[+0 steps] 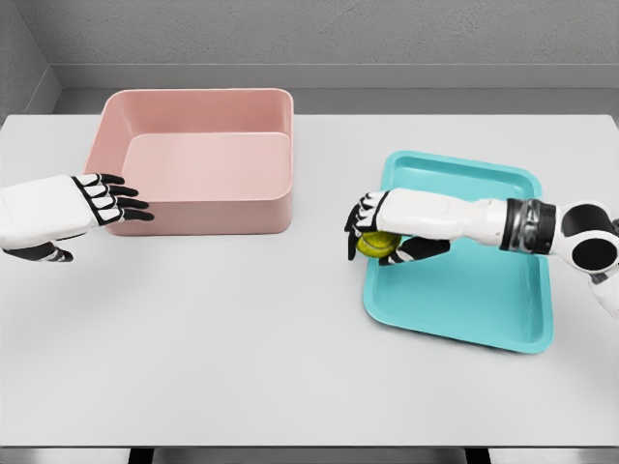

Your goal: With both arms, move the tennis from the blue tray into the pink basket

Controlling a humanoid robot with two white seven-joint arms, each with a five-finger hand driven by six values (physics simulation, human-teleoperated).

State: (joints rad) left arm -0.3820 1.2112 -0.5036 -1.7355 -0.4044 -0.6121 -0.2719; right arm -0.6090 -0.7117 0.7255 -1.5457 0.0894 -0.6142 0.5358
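Note:
A yellow-green tennis ball (376,245) sits at the left edge of the blue tray (484,300). My right hand (372,237) reaches in from the right and curls around the ball, fingers over its top and thumb beneath. The pink basket (198,164) stands at the back left, holding nothing that I can see. My left hand (116,201) hovers at the basket's front left corner with its black-tipped fingers spread, holding nothing.
A white table (242,348) carries both containers. Its front edge runs along the bottom of the view. A grey wall rises behind the table's far edge.

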